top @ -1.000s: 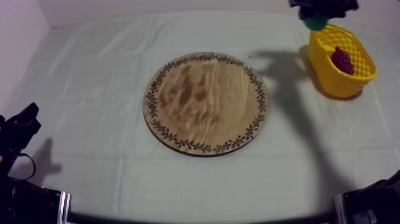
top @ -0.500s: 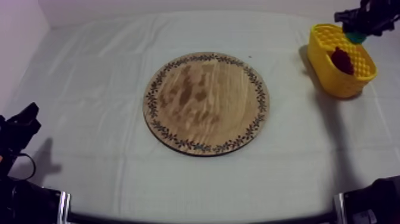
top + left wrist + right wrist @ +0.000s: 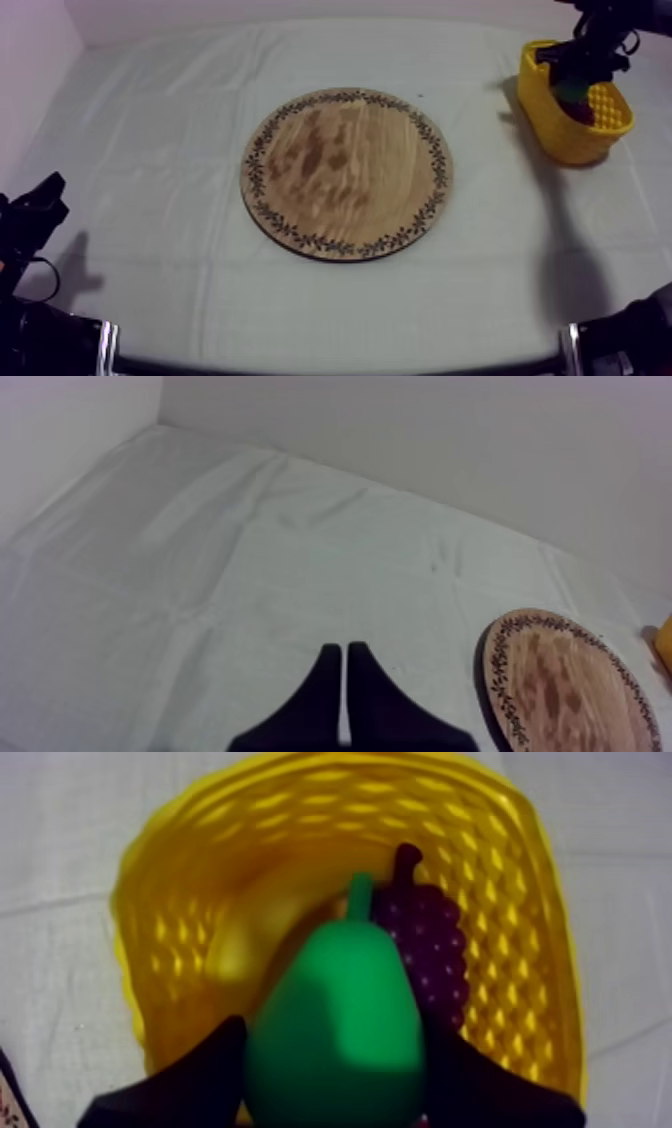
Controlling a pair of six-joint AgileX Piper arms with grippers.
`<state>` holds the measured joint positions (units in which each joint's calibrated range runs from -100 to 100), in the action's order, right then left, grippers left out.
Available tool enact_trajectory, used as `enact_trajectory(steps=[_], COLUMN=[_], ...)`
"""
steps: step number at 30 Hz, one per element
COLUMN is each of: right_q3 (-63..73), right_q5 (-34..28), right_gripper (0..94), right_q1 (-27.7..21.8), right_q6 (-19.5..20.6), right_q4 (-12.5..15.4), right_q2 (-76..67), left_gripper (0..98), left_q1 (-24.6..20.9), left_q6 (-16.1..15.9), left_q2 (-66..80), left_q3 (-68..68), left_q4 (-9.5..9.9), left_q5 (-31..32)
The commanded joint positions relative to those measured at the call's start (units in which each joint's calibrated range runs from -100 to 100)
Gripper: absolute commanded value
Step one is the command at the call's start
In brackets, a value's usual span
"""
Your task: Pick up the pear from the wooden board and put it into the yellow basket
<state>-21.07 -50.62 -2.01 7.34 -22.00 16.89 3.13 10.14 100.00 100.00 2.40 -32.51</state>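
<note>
The green pear (image 3: pixel 335 1022) hangs stem-forward over the open yellow basket (image 3: pixel 160 862), and my right gripper (image 3: pixel 337 1044) is shut on it, a black finger (image 3: pixel 190 1077) on each side. In the top view my right gripper (image 3: pixel 576 78) is down over the basket (image 3: pixel 580 140) at the far right. The round wooden board (image 3: pixel 345 175) lies bare in the table's middle. My left gripper (image 3: pixel 42 203) rests low at the left; its fingers (image 3: pixel 345 696) lie together as a narrow wedge, with the board (image 3: pixel 565 686) off to its side.
A purple bunch of grapes (image 3: pixel 430 952) lies inside the basket beside the pear, and a blurred yellow shape (image 3: pixel 250 942) lies on the basket's other side. White cloth surrounds the board. A wall rises behind the table.
My right gripper has carried the pear from the table's back edge beside the basket, across its far rim, to just over its inside. The left arm has not moved.
</note>
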Motion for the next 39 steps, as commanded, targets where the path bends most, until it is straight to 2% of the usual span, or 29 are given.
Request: enact_trajectory(steps=[1, 3, 9, 13, 18, 23, 31, 35, 39], right_q3=[2.3, 4.1, 5.5, 5.1, 3.7, -2.1, -22.4, -32.8, -42.2], right_q5=[-2.2, -3.5, -5.1, -4.9, -3.5, 0.6, 13.5, 17.4, 19.0], right_gripper=[49.0, 50.6, 64.7, 66.2, 62.8, 58.6, 49.4, 47.2, 43.3], right_q1=[-0.2, -0.5, -1.2, -1.4, -1.8, -2.3, -3.9, -4.1, -4.1], right_q6=[-0.7, -1.3, -2.0, -2.4, -3.4, -3.8, -4.4, -5.6, -7.9], right_q4=[1.0, 1.9, 3.2, 3.8, 4.7, 4.9, 5.3, 6.2, 8.5], right_q2=[2.7, 4.1, 5.4, 4.4, 0.1, -9.2, -31.5, -43.5, -55.1], left_gripper=[0.1, 0.1, 0.1, 0.1, 0.1, 0.1, 0.1, 0.1, 0.1], left_q1=[0.0, 0.0, 0.0, 0.0, 0.0, 0.0, 0.0, 0.0, 0.0], left_q6=[0.0, 0.0, 0.0, 0.0, 0.0, 0.0, 0.0, 0.0, 0.0], left_q2=[0.0, 0.0, 0.0, 0.0, 0.0, 0.0, 0.0, 0.0, 0.0], left_q3=[0.0, 0.0, 0.0, 0.0, 0.0, 0.0, 0.0, 0.0, 0.0], left_q4=[0.02, 0.02, 0.02, 0.02, 0.02, 0.02, 0.02, 0.02, 0.02], left_q5=[0.0, 0.0, 0.0, 0.0, 0.0, 0.0, 0.0, 0.0, 0.0])
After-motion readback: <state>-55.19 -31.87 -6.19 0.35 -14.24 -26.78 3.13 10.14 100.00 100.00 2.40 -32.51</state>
